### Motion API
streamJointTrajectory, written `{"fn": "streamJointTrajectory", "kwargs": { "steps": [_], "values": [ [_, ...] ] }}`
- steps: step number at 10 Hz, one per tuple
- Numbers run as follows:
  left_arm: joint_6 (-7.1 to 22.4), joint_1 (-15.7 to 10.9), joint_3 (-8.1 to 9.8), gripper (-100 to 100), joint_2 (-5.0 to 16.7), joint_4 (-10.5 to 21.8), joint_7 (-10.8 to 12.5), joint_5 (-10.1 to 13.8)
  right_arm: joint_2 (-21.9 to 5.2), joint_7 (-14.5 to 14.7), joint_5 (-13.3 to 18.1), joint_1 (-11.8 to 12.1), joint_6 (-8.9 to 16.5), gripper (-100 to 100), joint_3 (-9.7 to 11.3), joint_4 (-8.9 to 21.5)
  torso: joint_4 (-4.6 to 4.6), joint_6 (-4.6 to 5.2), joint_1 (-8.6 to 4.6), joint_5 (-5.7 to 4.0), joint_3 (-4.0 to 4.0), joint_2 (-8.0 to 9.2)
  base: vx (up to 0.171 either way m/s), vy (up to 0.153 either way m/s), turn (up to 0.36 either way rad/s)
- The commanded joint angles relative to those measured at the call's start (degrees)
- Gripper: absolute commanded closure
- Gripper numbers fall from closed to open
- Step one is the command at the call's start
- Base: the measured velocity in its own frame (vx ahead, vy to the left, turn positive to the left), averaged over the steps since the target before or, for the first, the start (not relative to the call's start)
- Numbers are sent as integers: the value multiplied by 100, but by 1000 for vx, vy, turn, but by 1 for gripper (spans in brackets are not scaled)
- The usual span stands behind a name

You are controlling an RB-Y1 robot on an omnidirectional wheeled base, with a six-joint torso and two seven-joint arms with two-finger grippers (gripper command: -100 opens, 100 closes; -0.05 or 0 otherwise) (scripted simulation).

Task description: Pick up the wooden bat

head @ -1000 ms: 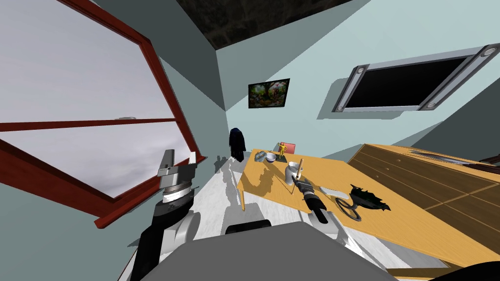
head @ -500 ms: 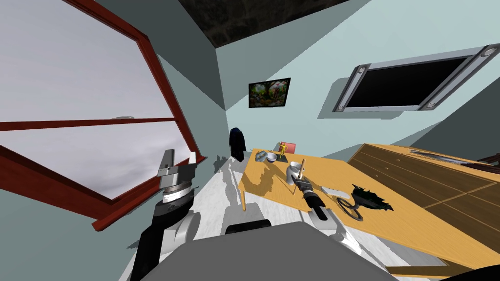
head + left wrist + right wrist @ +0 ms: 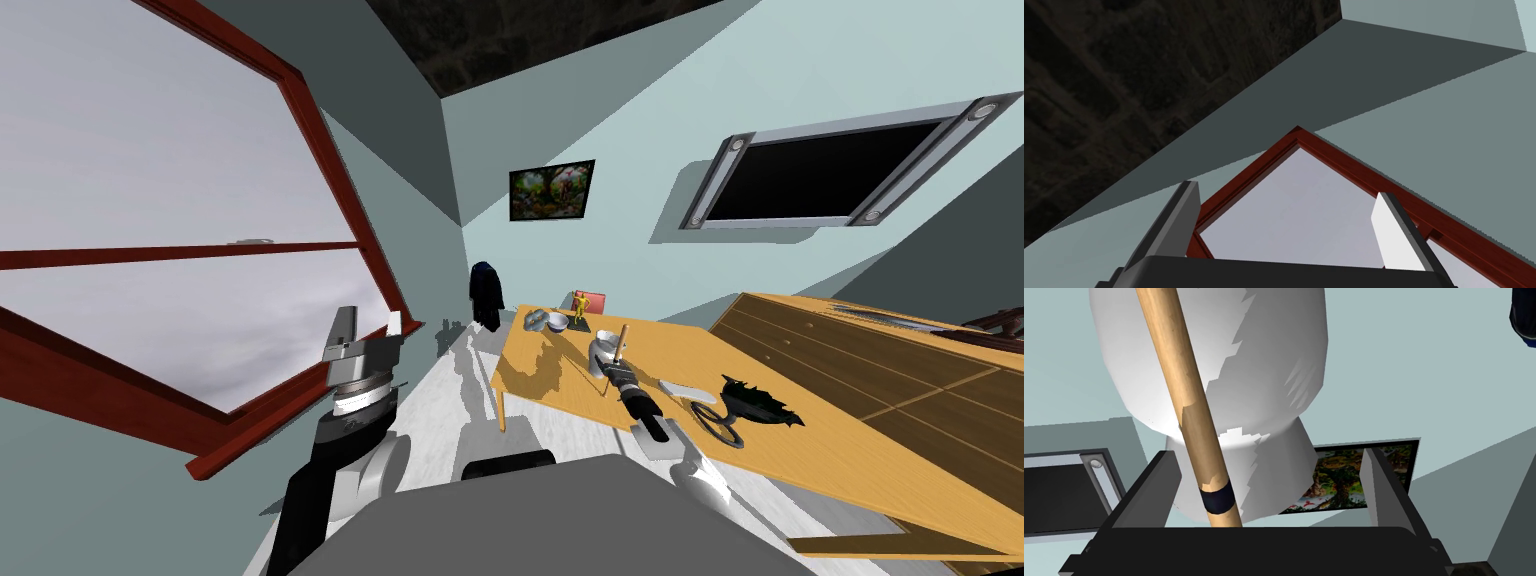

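a long orange-brown table [image 3: 800, 440] stands on a pale floor [image 3: 440, 400] in a room with grey-green walls and a dark ceiling [image 3: 520, 40]. a red-framed window [image 3: 150, 250] is on our left. on the far walls hang a small framed picture [image 3: 551, 190] and a dark flat screen [image 3: 820, 180]. a brown dresser [image 3: 880, 365] stands beside the table, and a dark coat [image 3: 487, 290] hangs in the corner. at the table's far end are a bowl [image 3: 555, 321] and a small yellow figure [image 3: 578, 304]. a dark spiky ornament [image 3: 752, 403] sits nearer to us.

compared with a second ago, our right arm has reached a little further over the table, so that the right gripper [image 3: 611, 368] is closer to the white vase [image 3: 1264, 363]. our head camera has shifted slightly. the left arm has not moved.

the bat [image 3: 1184, 398], of light wood with a dark band [image 3: 1218, 498] near its thin end, stands tilted on the table in front of the vase. whether it touches the vase we cannot tell. its thin end lies between the right gripper's two fingers, nearer to one of them. the fingers are spread wide and neither one presses the wood. the thick end rises away from the gripper.

the left gripper [image 3: 1285, 189] is raised beside the window, fingers likewise wide apart and holding nothing.
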Motion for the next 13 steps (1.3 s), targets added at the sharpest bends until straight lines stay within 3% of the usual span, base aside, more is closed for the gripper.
{"fn": "streamJointTrajectory", "kwargs": {
  "steps": [1, 2, 4, 5, 6, 7, 9, 10, 13],
  "values": [
    [0, 0, 0, 0, 0, 0, 0, 0, -38, -9, -26, -20, -24, -100, 11, 225, 0, 0, 0, 0, 0, 0, 2, 26, 0],
    [0, 0, 0, 0, 0, 0, 0, 0, -294, 18, -196, -258, -238, -100, 76, 366, 0, 0, -9, -2, 1, 1, -2, 45, -38],
    [0, 0, 0, 0, 0, 0, 0, 0, -294, 18, -196, -258, -238, -100, 76, 729, 0, 0, -2, -1, 0, -1, 3, 42, -8],
    [0, 0, 0, 0, 0, 0, 0, 0, -551, 46, -365, -495, -453, -100, 141, 964, 0, 0, -8, -2, 0, 0, 3, 54, -38],
    [0, 0, 0, 0, 0, 0, 0, 0, -551, 46, -365, -495, -453, -100, 141, 1194, 1, -1, -3, 0, -1, -2, 4, 57, -21],
    [0, 0, 0, 0, 0, 0, 0, 0, -808, 74, -535, -732, -667, -100, 206, 1407, 0, -1, -1, 0, -1, -2, -2, 73, -47],
    [0, 0, 0, 0, 0, 0, 0, 0, -808, 74, -535, -732, -667, -100, 206, 1721, 1, -3, 4, 2, -1, -3, 2, 48, -4],
    [0, 0, 0, 0, 0, 0, 0, 0, -1064, 101, -705, -969, -882, -100, 272, 1905, 1, -2, -7, -1, -1, -3, 2, 45, -38],
    [0, 0, 0, 0, 0, 0, 0, 0, -1064, 101, -705, -969, -882, -100, 272, 2241, 1, -3, -9, -1, -2, -5, 5, 29, -6]
  ]
}}
